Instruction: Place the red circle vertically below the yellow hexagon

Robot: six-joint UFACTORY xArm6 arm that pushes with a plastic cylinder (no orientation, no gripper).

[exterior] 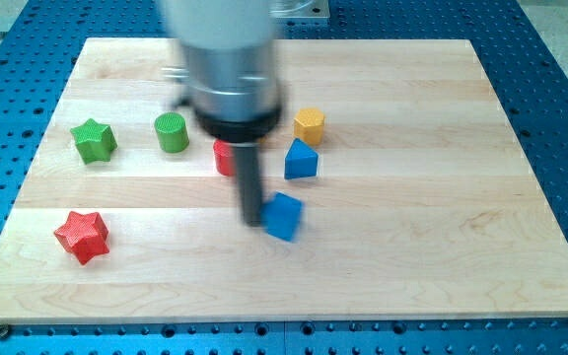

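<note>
The red circle [223, 158] sits near the board's middle, mostly hidden behind my rod. The yellow hexagon [309, 125] lies up and to the right of it. My tip [252, 219] rests on the board below the red circle, just left of a blue cube [283, 216] and touching or nearly touching it. A blue block with a sloped top [301, 159] sits directly below the yellow hexagon.
A green cylinder [172, 132] and a green star [94, 139] lie at the left. A red star [82, 236] sits at the lower left. The wooden board [442, 237] rests on a blue perforated table. The arm's grey body hides part of the board's top.
</note>
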